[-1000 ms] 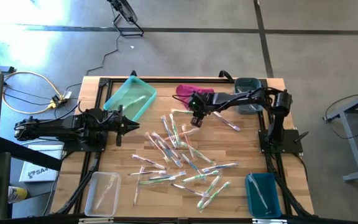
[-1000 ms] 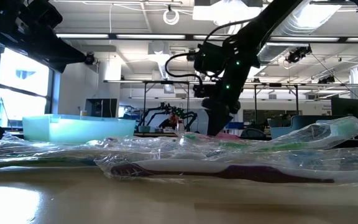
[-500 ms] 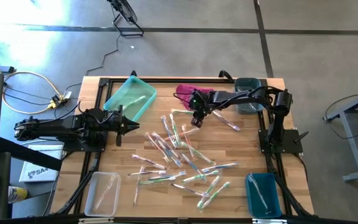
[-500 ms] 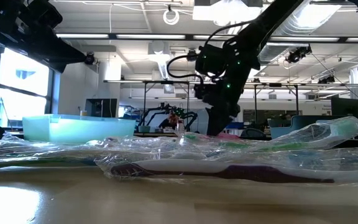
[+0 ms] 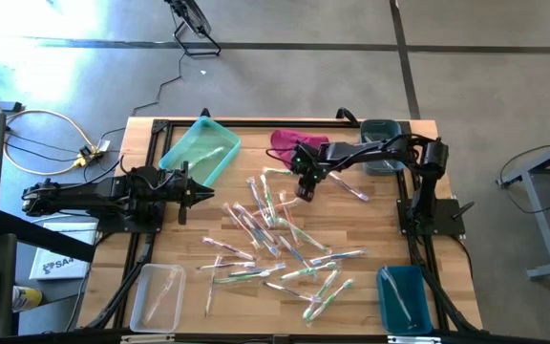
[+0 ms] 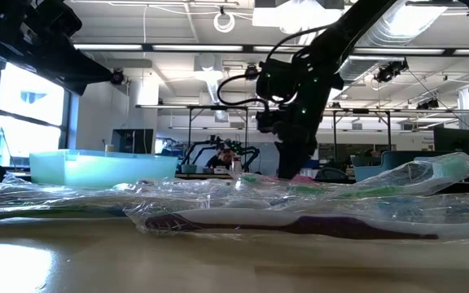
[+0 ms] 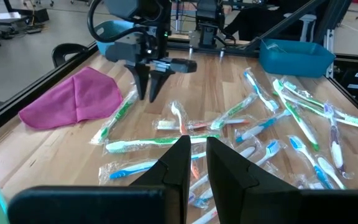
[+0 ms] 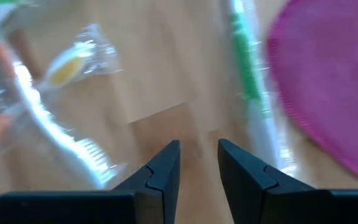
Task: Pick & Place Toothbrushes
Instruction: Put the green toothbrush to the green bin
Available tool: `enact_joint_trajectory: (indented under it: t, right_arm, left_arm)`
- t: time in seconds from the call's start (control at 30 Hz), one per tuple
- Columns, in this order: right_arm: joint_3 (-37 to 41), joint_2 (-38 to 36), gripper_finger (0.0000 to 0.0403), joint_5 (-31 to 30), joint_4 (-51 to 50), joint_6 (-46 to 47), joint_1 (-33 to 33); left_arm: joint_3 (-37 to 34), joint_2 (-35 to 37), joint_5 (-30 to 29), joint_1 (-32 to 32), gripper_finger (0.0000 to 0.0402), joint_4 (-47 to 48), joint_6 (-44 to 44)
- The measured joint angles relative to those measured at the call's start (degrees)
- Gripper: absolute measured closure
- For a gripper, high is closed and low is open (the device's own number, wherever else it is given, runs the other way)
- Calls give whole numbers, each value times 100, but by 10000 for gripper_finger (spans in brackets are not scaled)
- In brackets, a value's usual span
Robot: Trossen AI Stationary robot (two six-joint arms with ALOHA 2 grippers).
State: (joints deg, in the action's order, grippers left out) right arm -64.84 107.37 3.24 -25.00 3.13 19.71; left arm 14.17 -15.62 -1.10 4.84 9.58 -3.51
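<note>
I see the toothbrushes [image 5: 280, 239] scattered loose across the centre of the wooden table [image 5: 189, 306] in the high view, spreading from mid-frame down toward lower right. Each is a thin stick in a clear crinkly wrapper; handles read green, blue, pink and white. Many overlap or cross each other. In the low view the wrappers [image 6: 300, 207] form a shiny band across the frame's middle.

A few brushes already sit in bins: one or two in the teal tray [image 5: 200, 150] at upper left of the table, some in the clear tray [image 5: 156, 296] at lower left, one in the blue bin [image 5: 404, 298] at lower right. A dark bin [image 5: 380, 158] sits at upper right; contents not readable.

Right gripper [image 5: 303, 189] points down at the upper edge of the pile, just beside the magenta cloth [image 5: 289, 141]. Its wrist view shows the two fingers [image 8: 166, 168] slightly parted, nothing between them, bare wood in the gap, a green-handled brush [image 8: 248, 93] just beside one finger and a white brush [image 8: 48, 130] on the other side. From the left wrist view, I see its tips [image 7: 149, 84] low over the wood by a green brush; contact I can't tell.

Left gripper [image 5: 199, 195] waits at mid-left of the table, above the wood, pointing toward the pile. Its fingers [image 7: 179, 165] are nearly together with a thin slit, holding nothing.
</note>
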Motion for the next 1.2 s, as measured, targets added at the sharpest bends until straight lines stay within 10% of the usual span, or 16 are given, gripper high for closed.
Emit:
enact_joint_trajectory:
  t: [0.33,1.2]
  right_arm:
    - [-2,0,381,-1260,229,533,-22]
    - [-21,455,400,-908,623,1231,-26]
  left_arm:
    - [0,-1,0,0,352,0,4]
    - [0,1,0,1,352,67,0]
